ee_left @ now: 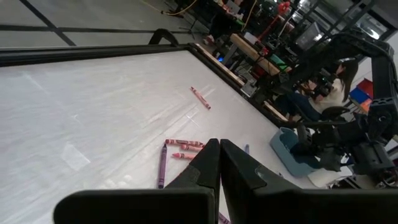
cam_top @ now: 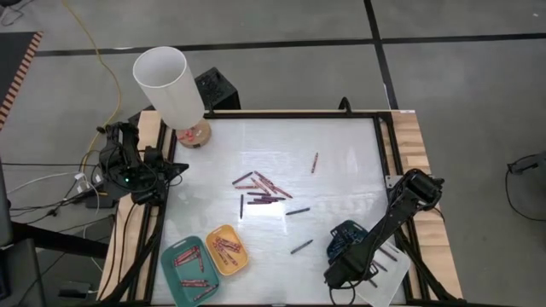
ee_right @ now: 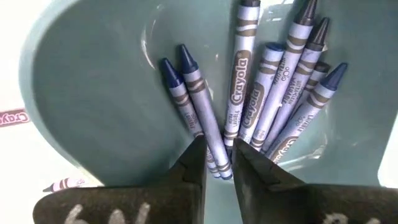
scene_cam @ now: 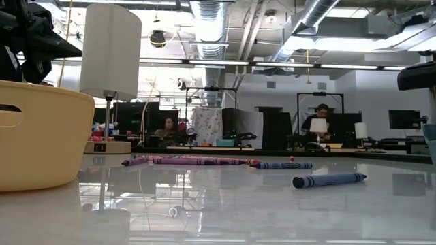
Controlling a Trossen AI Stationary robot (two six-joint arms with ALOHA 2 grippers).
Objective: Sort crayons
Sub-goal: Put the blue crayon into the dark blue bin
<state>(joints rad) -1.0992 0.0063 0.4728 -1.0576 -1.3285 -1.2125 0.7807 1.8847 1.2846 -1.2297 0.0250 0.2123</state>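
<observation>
Loose crayons (cam_top: 260, 188) lie flat in a heap at the table's middle, with single ones around it (cam_top: 300, 246). My right gripper (ee_right: 219, 163) points down into the dark-blue tray (cam_top: 345, 234) at the near right, its fingers a little apart. Several blue crayons (ee_right: 249, 93) lie in that tray, and the ends of two of them (ee_right: 208, 140) reach into the gap between the fingers. My left gripper (ee_left: 219, 149) waits shut, holding nothing, above the table's left edge. Red and pink crayons lie in the teal tray (cam_top: 175, 281) and the yellow tray (cam_top: 243, 260). My right gripper comes from above with a finger on either side of the blue crayons' ends (ee_right: 214, 163), which lie on the tray floor. Whether the fingers touch them, I cannot tell.
A white lamp (cam_top: 171, 85) stands at the far left corner. A white tray (cam_top: 388, 277) sits beside the dark-blue one at the near right corner. A dark frame (cam_top: 384, 153) runs around the white tabletop. People sit at desks in the room beyond.
</observation>
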